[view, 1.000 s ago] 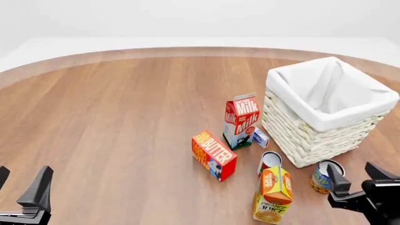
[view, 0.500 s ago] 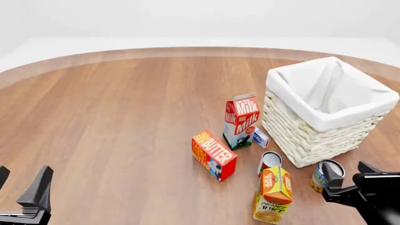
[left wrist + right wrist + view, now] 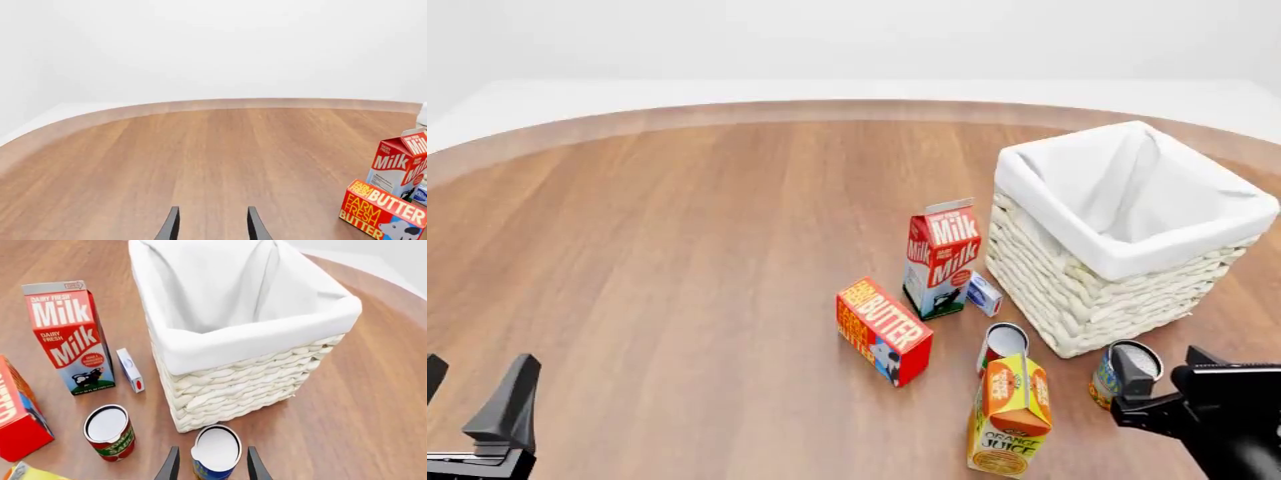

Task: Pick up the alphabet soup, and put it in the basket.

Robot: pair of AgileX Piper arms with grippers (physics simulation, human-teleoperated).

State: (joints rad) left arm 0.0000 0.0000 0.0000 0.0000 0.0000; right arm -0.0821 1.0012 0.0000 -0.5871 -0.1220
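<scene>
The alphabet soup (image 3: 1116, 374) is a small blue and yellow can with a pale top, standing upright just in front of the basket (image 3: 1094, 290). In the right wrist view the can (image 3: 216, 453) sits between my right gripper's (image 3: 212, 467) two fingers, which are spread wide and not pressing on it. My right gripper (image 3: 1158, 385) is open at the can's right side in the front view. The cream wicker basket (image 3: 233, 390) with white lining stands just beyond the can. My left gripper (image 3: 474, 388) is open and empty at the near left, also in its wrist view (image 3: 212, 227).
A red-and-white can (image 3: 1004, 345) stands left of the soup, with an orange juice carton (image 3: 1009, 415) in front of it. A milk carton (image 3: 941, 258), a small white box (image 3: 984, 293) and a butter box (image 3: 884, 332) lie left of the basket.
My right gripper has moved left and forward, so its fingers now straddle the soup can. The left arm and all objects have not moved.
</scene>
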